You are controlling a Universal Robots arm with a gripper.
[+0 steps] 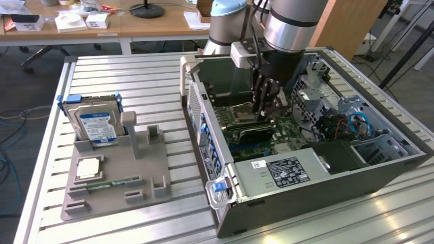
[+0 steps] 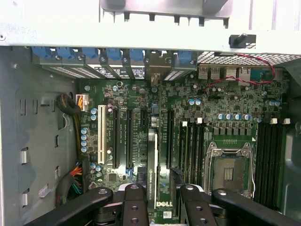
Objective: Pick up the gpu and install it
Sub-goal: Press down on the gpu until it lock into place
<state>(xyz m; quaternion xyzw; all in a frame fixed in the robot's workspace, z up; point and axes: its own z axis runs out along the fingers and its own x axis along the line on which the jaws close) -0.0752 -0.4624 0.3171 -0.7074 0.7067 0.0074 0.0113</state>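
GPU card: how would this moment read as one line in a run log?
stage: install | hand: inside computer case, right over gpu | gpu: on edge at a motherboard slot | seated: unclear

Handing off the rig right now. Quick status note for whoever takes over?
Gripper: part open, not gripping the gpu, down inside the open PC case.
Gpu: upright, seen edge-on, at the motherboard's expansion slots.
Done: card picked up and brought into the case.
Left: cannot tell whether it is seated; already released.
Hard drive stands in the grey fixture beside the case.
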